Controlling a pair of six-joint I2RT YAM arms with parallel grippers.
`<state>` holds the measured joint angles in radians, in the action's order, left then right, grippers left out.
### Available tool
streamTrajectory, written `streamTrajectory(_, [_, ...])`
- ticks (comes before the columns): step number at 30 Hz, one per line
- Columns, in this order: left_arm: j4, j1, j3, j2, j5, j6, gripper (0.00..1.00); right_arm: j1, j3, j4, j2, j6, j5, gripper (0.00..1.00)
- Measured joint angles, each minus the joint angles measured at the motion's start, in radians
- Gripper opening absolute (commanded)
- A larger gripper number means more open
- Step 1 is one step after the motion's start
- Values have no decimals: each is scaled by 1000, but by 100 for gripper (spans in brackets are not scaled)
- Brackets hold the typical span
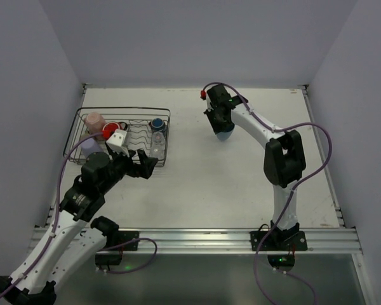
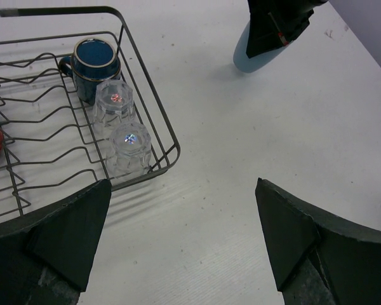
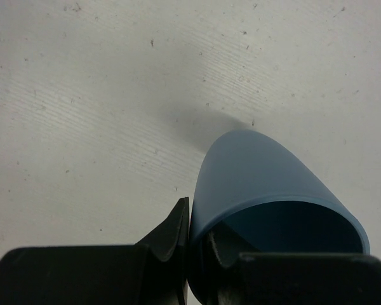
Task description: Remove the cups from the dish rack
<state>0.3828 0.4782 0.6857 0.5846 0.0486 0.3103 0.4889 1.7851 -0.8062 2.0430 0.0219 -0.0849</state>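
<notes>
Overhead, a scuffed white table (image 1: 197, 184) sat between grey walls (image 1: 190, 38). At ten o'clock the dish rack (image 1: 124, 108) held cups (image 1: 94, 121), the left gripper (image 2: 184, 216) gaping empty beside it; at one o'clock the right gripper (image 3: 193, 232) pinched the rim of a blue cup (image 3: 260, 171).

A lab cell: plain grey walls (image 1: 25, 95) enclose a white table (image 1: 241, 171).

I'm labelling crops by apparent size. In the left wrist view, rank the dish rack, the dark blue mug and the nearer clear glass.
1. dish rack, by far.
2. dark blue mug.
3. nearer clear glass, slightly smaller despite sitting closer.
</notes>
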Motion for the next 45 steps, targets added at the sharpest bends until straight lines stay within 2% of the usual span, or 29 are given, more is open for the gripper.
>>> streamTrajectory(7, [0,0,0,7,0,-1,100,-7,-20,22,28,-13,19,10])
streamTrajectory(11, [0,-2,0,21,0,-1,100,-12,-23,27,32,-19,24,20])
streamTrajectory(20, [0,-24,0,39,-1,-7,100,-21,-23,45,31,-25,25,32])
streamTrajectory(24, [0,-34,0,58,-16,-8,100,-21,-24,48,16,-15,29,52])
streamTrajectory(25, [0,-34,0,63,-27,-8,100,-21,-28,53,0,-7,31,65])
streamTrajectory(28, [3,-34,0,72,-69,-7,100,-21,-82,89,-89,27,42,75])
streamTrajectory(30, [5,-35,0,70,-109,-5,100,-17,-158,137,-190,59,54,87])
streamTrajectory(31, [6,-35,0,68,-135,-3,100,-15,-200,164,-248,77,62,89])
streamTrajectory(39, [63,-89,21,93,-328,57,100,21,-619,493,-690,213,132,89])
streamTrajectory(42, [69,-137,60,183,-385,73,100,21,-743,594,-763,248,138,88])
streamTrajectory(45, [71,-246,104,282,-389,76,100,19,-806,633,-777,272,142,87])
